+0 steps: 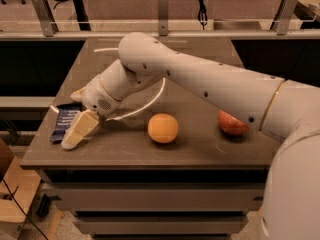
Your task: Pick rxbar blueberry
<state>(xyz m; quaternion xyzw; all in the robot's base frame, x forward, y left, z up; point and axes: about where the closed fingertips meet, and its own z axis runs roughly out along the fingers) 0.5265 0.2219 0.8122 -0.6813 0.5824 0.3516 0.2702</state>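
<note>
White arm (pixel 200 79) with gold joint band (pixel 271 104), tan end effector (pixel 80 130) at table's (pixel 200 153) left.

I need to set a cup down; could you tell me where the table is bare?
Bare between orange and apple, and along the front edge. Crowded at left, where the gripper sits by the rxbar blueberry.

A lab is suggested by the plain counter (pixel 200 156) and metal rail posts (pixel 163 8); the tool (pixel 80 130) is held at its left edge.
</note>
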